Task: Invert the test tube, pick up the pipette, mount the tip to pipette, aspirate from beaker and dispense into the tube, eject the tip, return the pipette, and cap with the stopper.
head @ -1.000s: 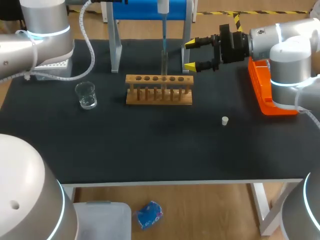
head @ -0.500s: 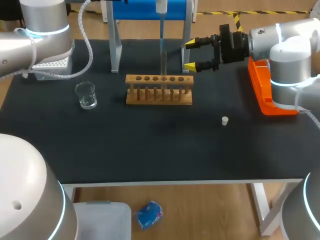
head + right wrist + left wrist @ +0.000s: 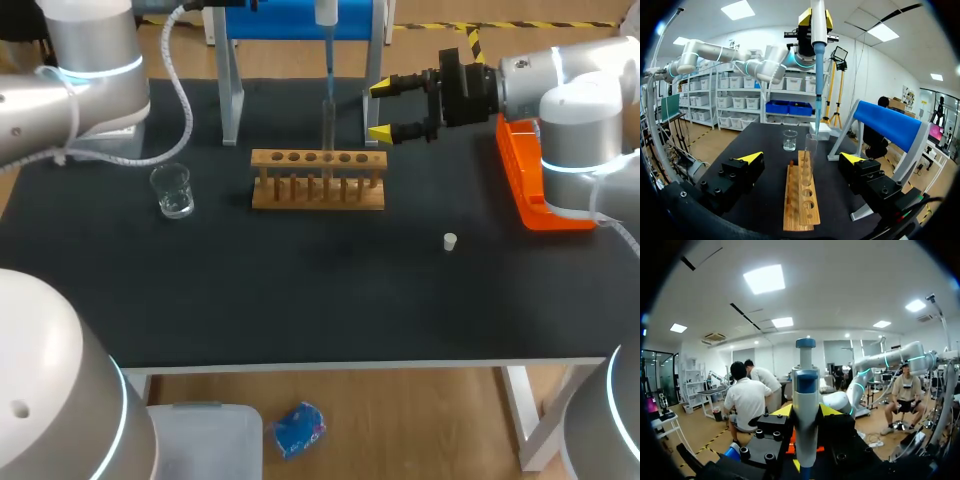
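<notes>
My left gripper (image 3: 806, 412) is clamping the pipette (image 3: 817, 50), tip at the mouth of the test tube (image 3: 326, 125); probably dispensing. My right gripper (image 3: 381, 110) is hanging spread apart. Ejecting, returning and capping are remaining, with the stopper (image 3: 450, 241) lying at four o'clock from the rack (image 3: 318, 190).

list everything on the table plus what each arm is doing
table: 1, black
rack: 1, wooden, mid table
test tube: 1, clear, upright in the rack
pipette: 1, white with blue tip, above the tube, tip at its mouth
beaker: 1, clear, left of the rack
stopper: 1, white, front right of the rack
stand: 1, blue on grey legs, back of table
tray: 1, orange, right edge
left gripper: shut on the pipette
right gripper: open, right of the tube, apart from it
</notes>
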